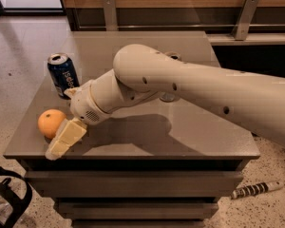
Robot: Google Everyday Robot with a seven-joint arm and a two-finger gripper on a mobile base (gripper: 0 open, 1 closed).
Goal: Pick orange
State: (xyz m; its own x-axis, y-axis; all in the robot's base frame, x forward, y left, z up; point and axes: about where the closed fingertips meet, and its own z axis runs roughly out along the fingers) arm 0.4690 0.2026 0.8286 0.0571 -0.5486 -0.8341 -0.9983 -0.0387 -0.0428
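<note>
The orange (48, 121) is a round bright-orange fruit near the front left corner of the grey table (180, 137). My gripper (61, 141) is cream-coloured. It points down and to the left and sits right against the orange's right side, low at the table's front edge. The big cream arm (190, 87) reaches in from the right across the table. The gripper overlaps the orange's lower right edge in this view.
A blue Pepsi can (63, 74) stands upright behind the orange, close to my wrist. A silver can (169, 97) is mostly hidden behind the arm at mid-table. A black object (7, 196) lies on the floor at lower left. A striped cable end (254, 190) lies at lower right.
</note>
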